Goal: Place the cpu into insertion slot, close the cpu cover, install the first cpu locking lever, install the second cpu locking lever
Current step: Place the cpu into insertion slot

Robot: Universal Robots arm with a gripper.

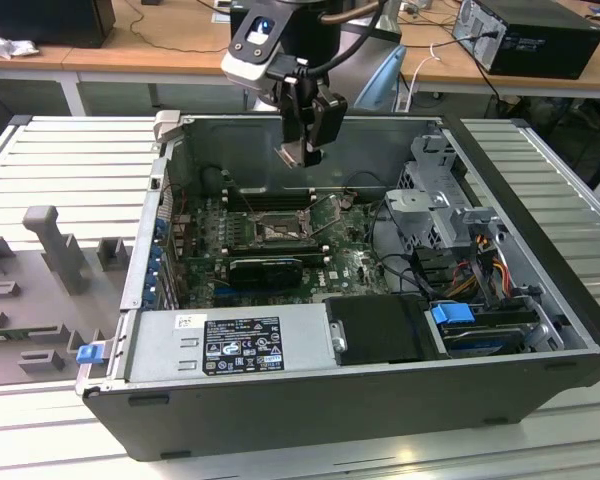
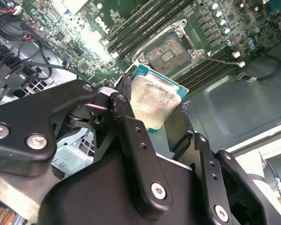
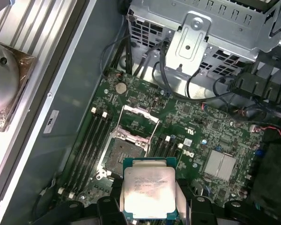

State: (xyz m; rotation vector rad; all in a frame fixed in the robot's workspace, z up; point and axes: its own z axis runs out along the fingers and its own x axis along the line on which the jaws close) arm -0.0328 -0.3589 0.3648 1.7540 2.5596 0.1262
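A ribbed grey metal desk (image 1: 40, 160) fills the near part of the room; behind it run wooden benches (image 1: 160, 45) with cables and a black computer (image 1: 540, 40) on top. An open computer case (image 1: 330, 400) lies on its side across the middle of the desk, open face up, and reaches close to the front edge. Grey plastic fixtures (image 1: 55, 245) stand on the desk near the edge at the exterior view's left.

Inside the case a green motherboard (image 1: 355, 265) covers the floor. A silver power supply (image 1: 230, 345) sits along the case wall nearest the desk's front edge, and a metal drive cage (image 1: 430, 200) stands toward the exterior view's right.

The insertion slot (image 3: 122, 157) sits bare on the board between rows of memory slots, with the cpu cover (image 3: 140, 111) tipped up beside it.

The end effector (image 1: 305, 152) hangs above the board, over the back of the case, its fingers (image 2: 131, 126) set wide on two opposite edges of the cpu (image 3: 147, 187). In both wrist views the chip is up in the air, clear of the slot, with its silvery top toward the cameras.
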